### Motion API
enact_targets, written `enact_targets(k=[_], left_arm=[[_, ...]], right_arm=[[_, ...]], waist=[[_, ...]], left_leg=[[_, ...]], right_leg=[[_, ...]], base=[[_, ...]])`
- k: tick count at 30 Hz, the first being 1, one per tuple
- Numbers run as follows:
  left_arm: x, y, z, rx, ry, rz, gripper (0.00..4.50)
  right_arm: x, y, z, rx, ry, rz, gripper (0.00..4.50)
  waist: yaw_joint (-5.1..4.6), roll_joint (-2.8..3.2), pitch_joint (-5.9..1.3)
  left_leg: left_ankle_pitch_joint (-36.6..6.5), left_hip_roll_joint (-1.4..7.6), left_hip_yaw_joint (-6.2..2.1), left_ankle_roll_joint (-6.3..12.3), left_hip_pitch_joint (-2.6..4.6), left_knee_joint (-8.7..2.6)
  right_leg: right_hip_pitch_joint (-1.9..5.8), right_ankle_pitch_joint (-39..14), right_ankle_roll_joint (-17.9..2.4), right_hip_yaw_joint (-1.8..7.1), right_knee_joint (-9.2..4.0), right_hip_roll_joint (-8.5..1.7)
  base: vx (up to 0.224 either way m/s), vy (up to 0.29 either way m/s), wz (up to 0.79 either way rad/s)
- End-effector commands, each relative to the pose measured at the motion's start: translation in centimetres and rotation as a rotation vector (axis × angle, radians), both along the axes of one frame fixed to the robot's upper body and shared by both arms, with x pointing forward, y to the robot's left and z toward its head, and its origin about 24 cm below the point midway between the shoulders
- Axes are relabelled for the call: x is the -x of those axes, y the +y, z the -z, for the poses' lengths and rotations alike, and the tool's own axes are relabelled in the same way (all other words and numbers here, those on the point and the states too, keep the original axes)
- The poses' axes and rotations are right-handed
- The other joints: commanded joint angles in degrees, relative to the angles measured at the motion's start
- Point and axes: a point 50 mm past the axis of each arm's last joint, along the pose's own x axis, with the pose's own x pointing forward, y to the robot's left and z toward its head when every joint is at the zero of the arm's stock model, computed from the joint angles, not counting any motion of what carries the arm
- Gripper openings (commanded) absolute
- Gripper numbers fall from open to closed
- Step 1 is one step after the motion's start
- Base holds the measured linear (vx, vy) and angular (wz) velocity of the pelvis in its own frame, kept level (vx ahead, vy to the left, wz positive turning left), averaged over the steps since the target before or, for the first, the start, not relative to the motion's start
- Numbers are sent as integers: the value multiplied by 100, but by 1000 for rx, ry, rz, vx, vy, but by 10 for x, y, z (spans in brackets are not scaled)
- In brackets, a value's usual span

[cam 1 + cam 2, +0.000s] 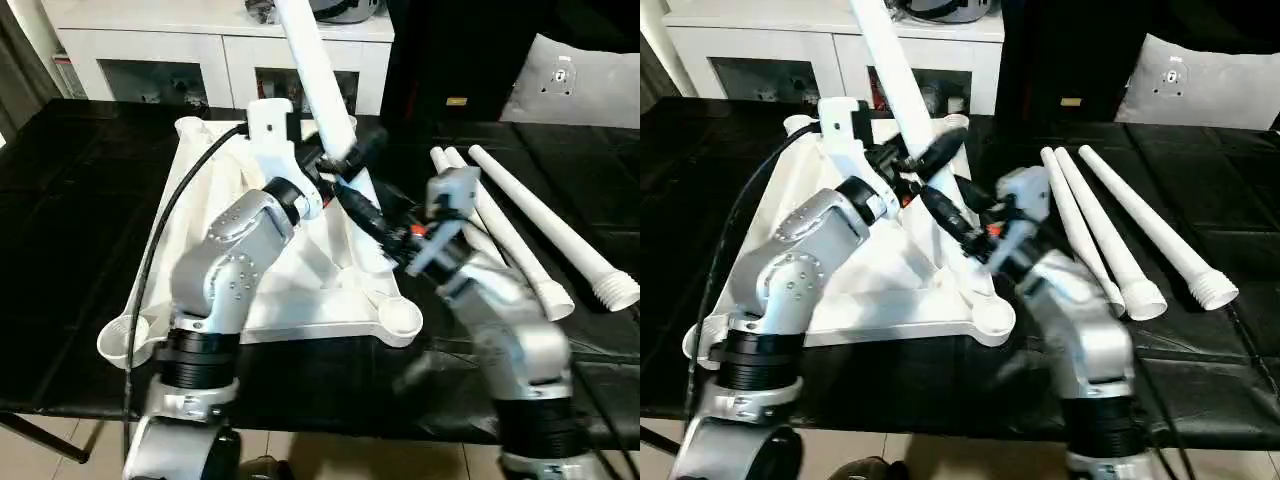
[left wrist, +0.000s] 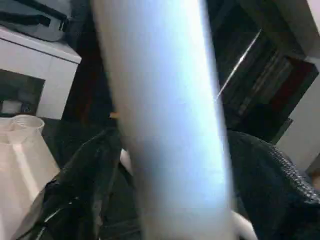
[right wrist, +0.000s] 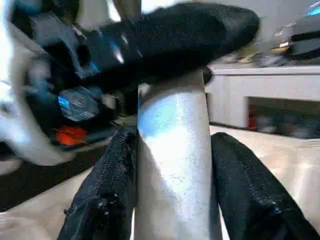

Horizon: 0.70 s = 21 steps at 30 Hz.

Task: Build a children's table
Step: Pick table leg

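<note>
The tabletop (image 1: 300, 290) lay upside down on the black bench (image 1: 70, 230), ribs up, with its round corner sockets showing. One leg (image 1: 315, 75) stood tilted over the socket at about four o'clock of the top, leaning back toward eleven o'clock. Three spare legs (image 1: 1110, 240) lay side by side on the bench at three o'clock, well apart from the top.

Both arms were on the raised leg. The left gripper (image 1: 345, 160) had its jaws around the shaft higher up, one black finger either side; whether they truly clamped it I could not tell. The right gripper (image 3: 172, 170), reaching in lower down, held the same leg, its jaws closed on the shaft with both fingers (image 3: 107, 185) pressed against it.

The step in hand looked like seating this leg in its socket. To do it well, the shaft probably needed bringing upright first, square to the top, since a leaning leg would likely bind at the socket mouth. The lower grip should steer the foot; the upper one should push straight down, or twist if the end is threaded like the spare at three o'clock. Loosening both jaws together risked the leg toppling.
</note>
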Motion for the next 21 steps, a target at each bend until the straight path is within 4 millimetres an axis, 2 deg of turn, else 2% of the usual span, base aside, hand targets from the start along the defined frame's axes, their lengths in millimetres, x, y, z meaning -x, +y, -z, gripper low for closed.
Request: enact_targets(k=[1,10,11,12,15,17,21], left_arm=[[1,-6,-6,-15,-32,0,341],[1,-6,-9,12,-49,-23,275],[1,-6,-9,12,-49,-23,275],[1,-6,-9,11,-50,-24,252],[2,-6,-8,14,-51,-24,241],[2,-7,-8,15,-52,-24,213],[2,-7,-8,16,-52,-23,194]], right_arm=[[-3,2,-6,10,-42,33,183],[-5,4,0,24,-63,45,183],[-5,4,0,24,-64,45,183],[-5,4,0,24,-65,45,183],[-6,4,1,27,-67,47,183],[-6,4,2,30,-66,48,183],[-7,4,3,34,-68,48,183]], waist=[[-31,-48,-354],[-43,-53,-347],[-44,-54,-346],[-41,-51,-351],[-44,-52,-358],[-47,-47,-358],[-51,-51,-352]], left_leg=[[-1359,712,-345,-41,253,-485],[-1442,721,-346,30,253,-485],[-1432,719,-345,35,252,-484],[-1386,720,-345,59,252,-480],[-1297,723,-345,115,250,-475],[-1291,723,-346,129,249,-474],[-1386,723,-344,109,252,-478]], right_leg=[[106,-117,-1297,239,-363,-466],[109,-222,-1289,243,-376,-470],[110,-212,-1292,244,-377,-466],[114,-152,-1298,243,-368,-462],[118,-1,-1320,237,-351,-456],[121,31,-1340,236,-344,-454],[122,-75,-1343,238,-357,-457]], base=[[0,0,0],[0,0,0],[0,0,0],[0,0,0],[0,0,0],[0,0,0],[0,0,0]])
